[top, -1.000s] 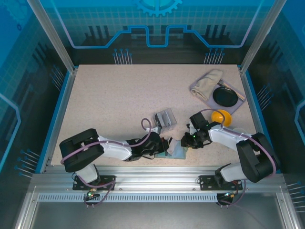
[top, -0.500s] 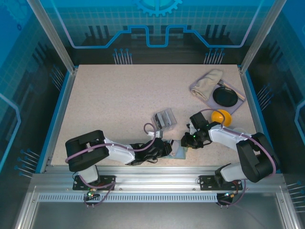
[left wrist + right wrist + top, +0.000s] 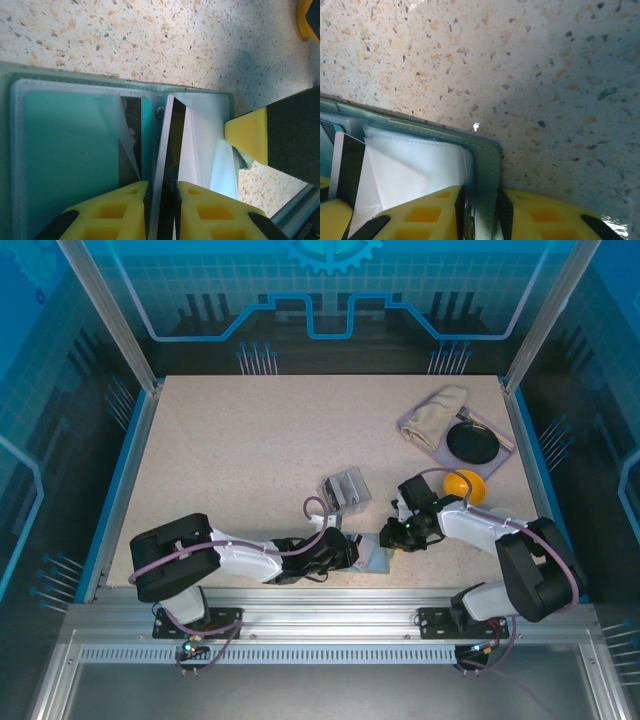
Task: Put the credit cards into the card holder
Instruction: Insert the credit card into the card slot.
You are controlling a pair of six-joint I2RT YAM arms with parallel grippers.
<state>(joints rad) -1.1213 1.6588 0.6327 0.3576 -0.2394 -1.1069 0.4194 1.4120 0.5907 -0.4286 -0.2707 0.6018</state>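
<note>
Top external: clear box (image 3: 345,487) sits near the card holder (image 3: 375,559).

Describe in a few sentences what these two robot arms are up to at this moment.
The right gripper pinches the edge of the open card holder, pinning it in place. The left gripper has a credit card on edge between its parted fingers, poised over the holder's teal inside, close to the fold and the clear sleeves. Whether the card has entered a slot cannot be told.
</note>
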